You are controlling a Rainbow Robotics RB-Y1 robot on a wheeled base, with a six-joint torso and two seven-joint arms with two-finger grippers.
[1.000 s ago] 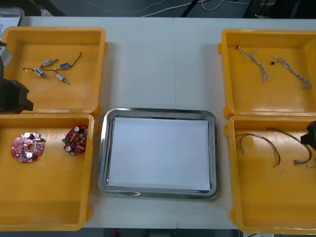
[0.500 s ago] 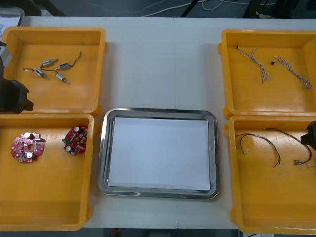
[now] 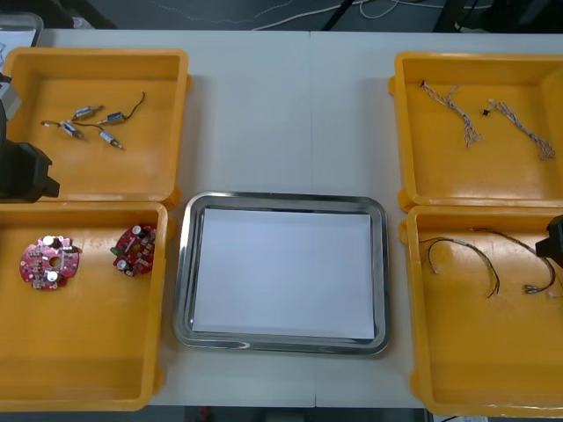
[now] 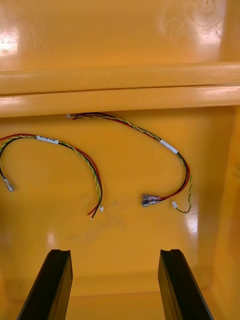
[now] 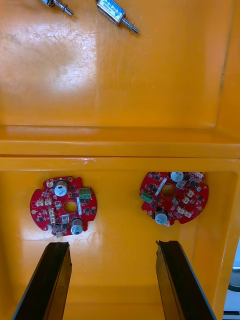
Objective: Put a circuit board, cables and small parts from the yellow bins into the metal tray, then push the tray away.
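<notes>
We find the metal tray point(image 3: 181, 272), white inside, at the middle of the light table point(image 3: 281, 114), with two bins on either side of it. On our left, the far left yellow bin point(image 3: 132, 171) holds a loose cluster of small metal parts point(image 3: 88, 123). The near left yellow bin point(image 3: 88, 343) holds two round red circuit boards point(image 3: 50, 261), lying flat and a little apart near its far wall. On our right, the far right yellow bin point(image 3: 475, 171) holds two twisted blue and white cables point(image 3: 450, 107), and the near right yellow bin point(image 3: 475, 352) holds two red and yellow cables point(image 3: 462, 253), each curved into an arc. Our left arm point(image 3: 22, 171) shows at the table's left edge, over the wall between the two left bins. Our right arm point(image 3: 554, 239) shows at the right edge, above the near right yellow bin. The left gripper point(image 5: 112, 245) hangs above the near left yellow bin with its fingers point(image 5: 50, 280) spread wide and only bin floor between them; one board lies just beyond each fingertip, untouched. The right gripper point(image 4: 114, 252) hangs above the near right yellow bin, its fingers point(image 4: 52, 285) likewise standing apart over bin floor; both cables lie beyond the fingertips, clear of them.
</notes>
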